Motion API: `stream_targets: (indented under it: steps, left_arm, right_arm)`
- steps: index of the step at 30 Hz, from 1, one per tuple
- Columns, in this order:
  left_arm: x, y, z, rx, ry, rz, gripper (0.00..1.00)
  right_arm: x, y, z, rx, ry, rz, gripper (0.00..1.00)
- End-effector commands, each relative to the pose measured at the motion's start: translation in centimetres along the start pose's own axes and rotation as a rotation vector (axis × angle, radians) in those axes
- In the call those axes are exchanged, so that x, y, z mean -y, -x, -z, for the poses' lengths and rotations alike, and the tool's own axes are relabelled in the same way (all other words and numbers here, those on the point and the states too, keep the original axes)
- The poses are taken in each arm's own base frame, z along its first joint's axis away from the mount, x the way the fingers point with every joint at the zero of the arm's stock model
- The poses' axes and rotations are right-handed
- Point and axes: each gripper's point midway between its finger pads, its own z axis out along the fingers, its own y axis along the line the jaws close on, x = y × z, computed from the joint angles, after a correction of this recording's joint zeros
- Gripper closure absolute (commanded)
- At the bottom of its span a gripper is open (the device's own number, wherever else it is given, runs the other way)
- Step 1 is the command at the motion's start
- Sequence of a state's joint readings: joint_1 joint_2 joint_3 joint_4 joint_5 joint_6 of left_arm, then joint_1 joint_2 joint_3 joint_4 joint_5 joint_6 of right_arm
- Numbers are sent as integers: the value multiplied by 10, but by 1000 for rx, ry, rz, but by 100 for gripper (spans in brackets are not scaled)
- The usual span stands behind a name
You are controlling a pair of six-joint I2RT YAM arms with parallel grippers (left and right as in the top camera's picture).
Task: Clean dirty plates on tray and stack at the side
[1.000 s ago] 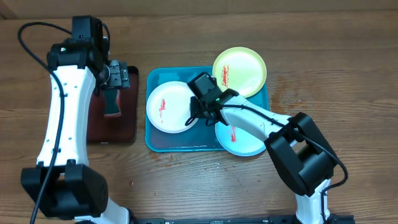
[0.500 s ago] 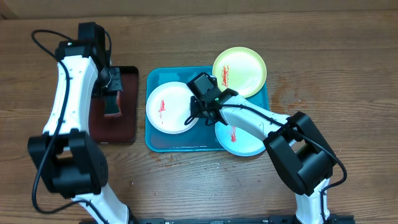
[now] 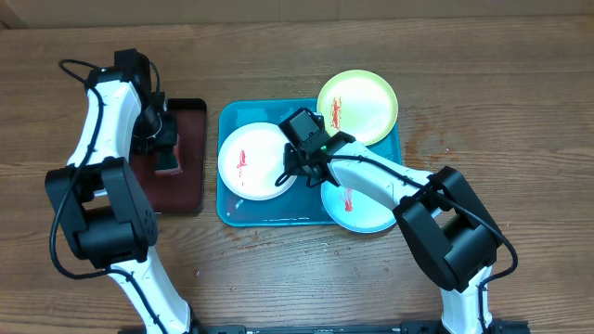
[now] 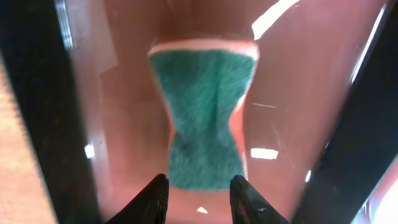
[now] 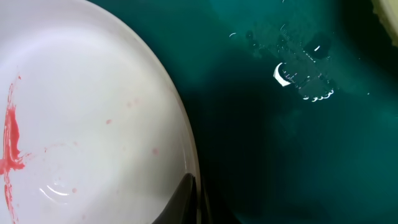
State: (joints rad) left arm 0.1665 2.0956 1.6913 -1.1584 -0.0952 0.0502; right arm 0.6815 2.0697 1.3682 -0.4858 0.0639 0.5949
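Plates (image 3: 251, 160) rest on the tray (image 3: 269, 210), right of a smaller tray (image 3: 182, 188) holding a sponge (image 4: 202, 121).

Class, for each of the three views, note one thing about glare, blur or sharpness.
Overhead: evenly lit and sharp across the table. Left wrist: soft, the green sponge fuzzy, white glare streaks on the dark red tray. Right wrist: white plate crisp, small glints on the cyan tray.

White arms (image 3: 90, 148), black joints, cables
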Motion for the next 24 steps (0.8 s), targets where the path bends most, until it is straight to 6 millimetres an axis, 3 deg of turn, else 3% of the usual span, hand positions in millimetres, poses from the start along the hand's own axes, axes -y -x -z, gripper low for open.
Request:
stream_targets:
  steps: [1,9,17,21,24]
  left_arm:
    - [8,5,-17,-21,-45,-63,66]
    - [7,8,-43,-52,-37,-62,70]
    - [7,12,-43,-35,-36,-61,96]
    - [9,13,-39,-31,-49,-59,96]
    - [14,18,-23,-9,-83,-55,96]
  right_arm:
    - [7,-2,-6,-5,-36,17,96]
    - [7,-3,-6,-9,-39,18,95]
    - [7,-3,-6,-8,-38,18,95]
    - [8,-4,-6,-9,-40,19,95]
    - [8,-5,-6,-14,-42,22,95]
